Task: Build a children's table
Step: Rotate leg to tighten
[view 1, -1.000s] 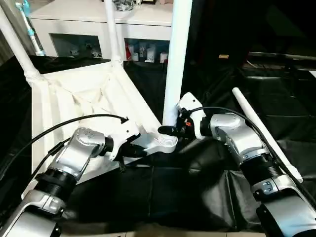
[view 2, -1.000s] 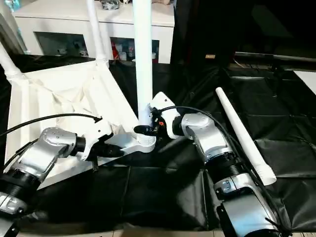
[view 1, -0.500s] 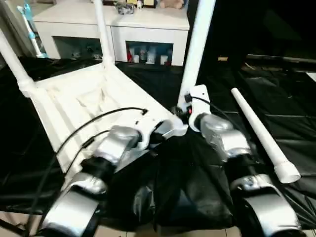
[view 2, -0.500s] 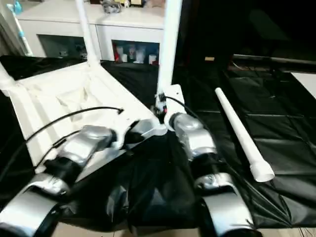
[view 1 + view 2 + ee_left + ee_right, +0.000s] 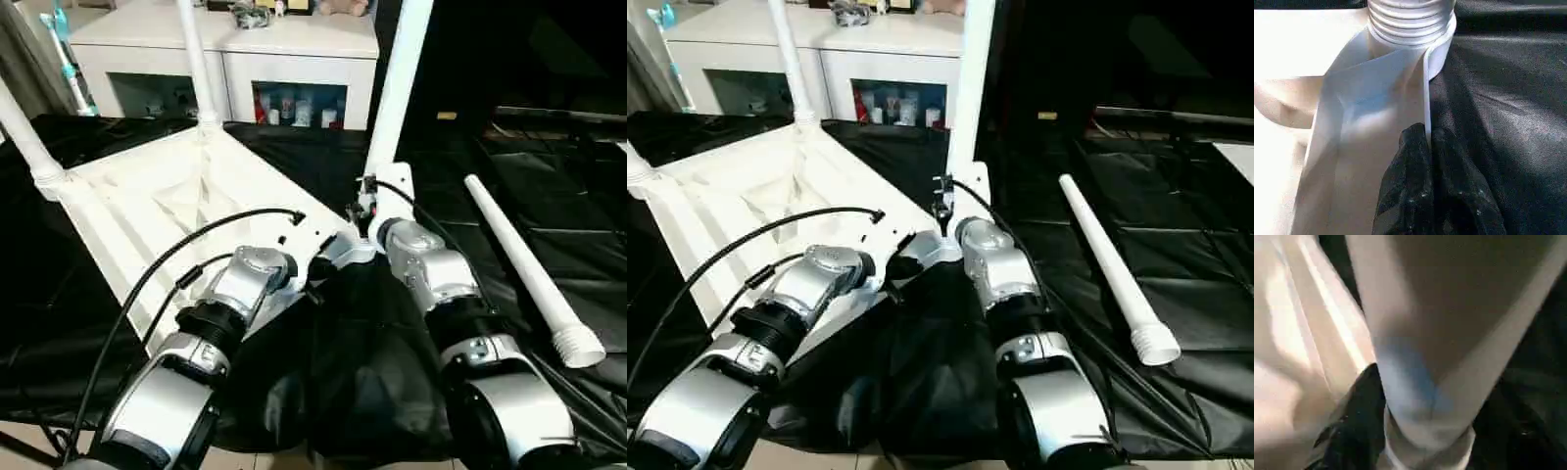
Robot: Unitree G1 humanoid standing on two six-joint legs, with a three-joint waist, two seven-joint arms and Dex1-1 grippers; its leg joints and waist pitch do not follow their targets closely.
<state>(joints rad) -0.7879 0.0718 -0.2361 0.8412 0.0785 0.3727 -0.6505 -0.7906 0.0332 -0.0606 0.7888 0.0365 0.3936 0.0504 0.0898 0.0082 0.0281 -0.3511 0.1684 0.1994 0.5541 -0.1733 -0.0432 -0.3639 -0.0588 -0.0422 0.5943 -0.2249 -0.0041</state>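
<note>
- On the black-covered work table (image 5: 549, 176), as seen from the head views, the upside-down white tabletop (image 5: 147, 206) is laid with three legs standing in its corner sockets; the near leg (image 5: 397, 88) is being seated, which is judged to be the step in hand.
- A fourth tapered tube leg (image 5: 524, 269), smooth with a ribbed end, is left lying apart on the right; fetching it is judged to come next.
- Behind, a white glass-door cabinet (image 5: 245, 59) is seen.
- From the left wrist, the left gripper (image 5: 1429, 147) is seen pinched onto the thin raised rim (image 5: 1426, 93) just below the ribbed socket (image 5: 1410, 22).
- From the right wrist, one black finger (image 5: 1359, 416) of the right gripper (image 5: 1415, 431) is shown against the near leg's base; whether the leg is clamped cannot be told.
</note>
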